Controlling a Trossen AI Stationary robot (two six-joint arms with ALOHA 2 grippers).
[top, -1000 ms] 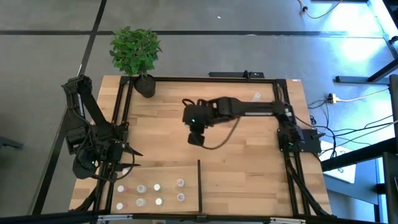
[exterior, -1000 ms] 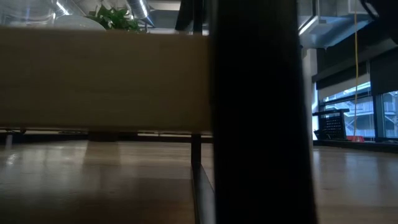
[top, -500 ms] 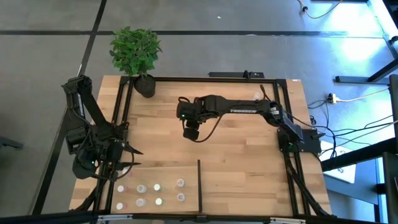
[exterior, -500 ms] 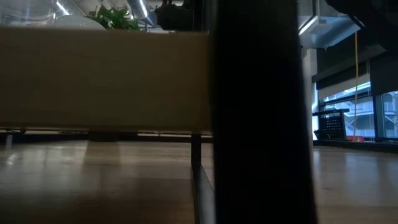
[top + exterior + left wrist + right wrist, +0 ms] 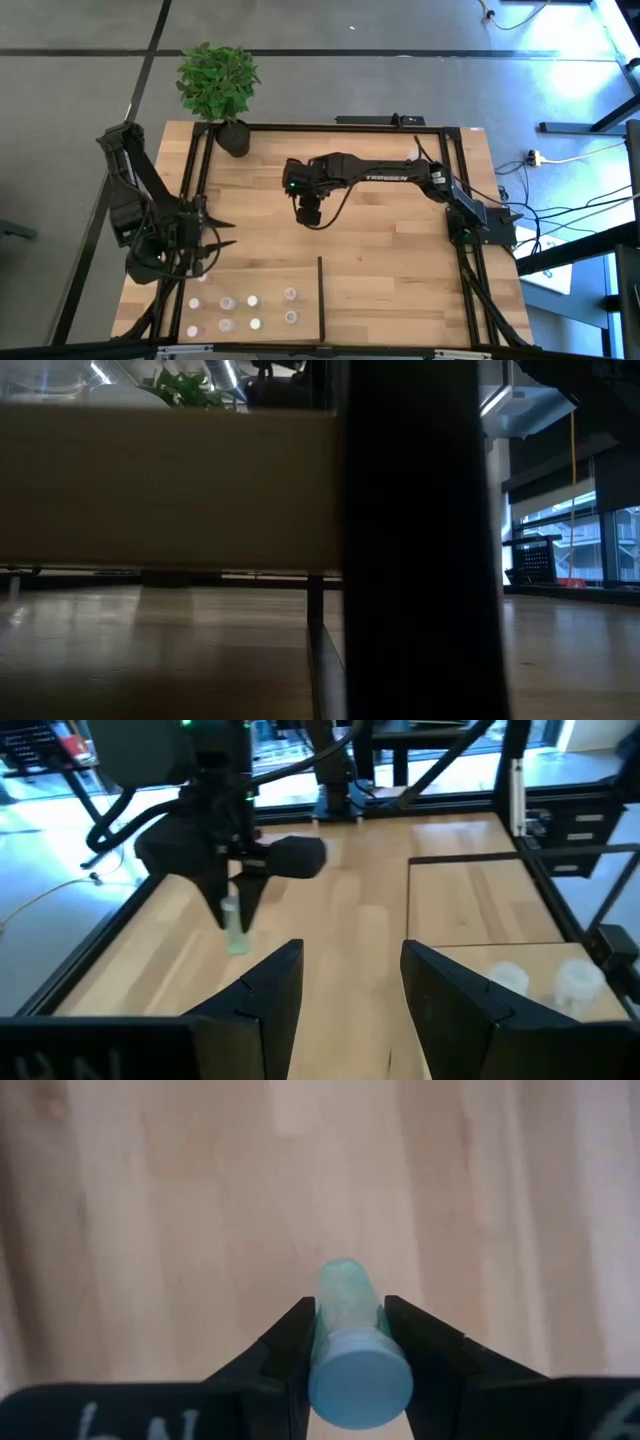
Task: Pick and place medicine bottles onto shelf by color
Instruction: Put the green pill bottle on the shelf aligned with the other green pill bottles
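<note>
Right end effector holds a bottle over the tabletop; left one waits beside the shelf.

The left end effector (image 5: 205, 243) hangs at the tabletop's (image 5: 400, 260) left edge, fingers (image 5: 262, 990) parted and empty, just above the shelf (image 5: 305, 310), where several medicine bottles (image 5: 250, 300) stand in rows left of the black divider bar (image 5: 321, 298). Near the middle, well apart from the shelf, the right end effector (image 5: 309, 212) is clamped on a pale bottle with a light blue cap (image 5: 355, 1370), pinched between its fingers (image 5: 290, 1345) above bare wood.

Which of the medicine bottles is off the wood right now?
The blue-capped bottle clamped in the right gripper, held above the middle of the tabletop. The other bottles all stand on the wood in the near-left compartment.
</note>
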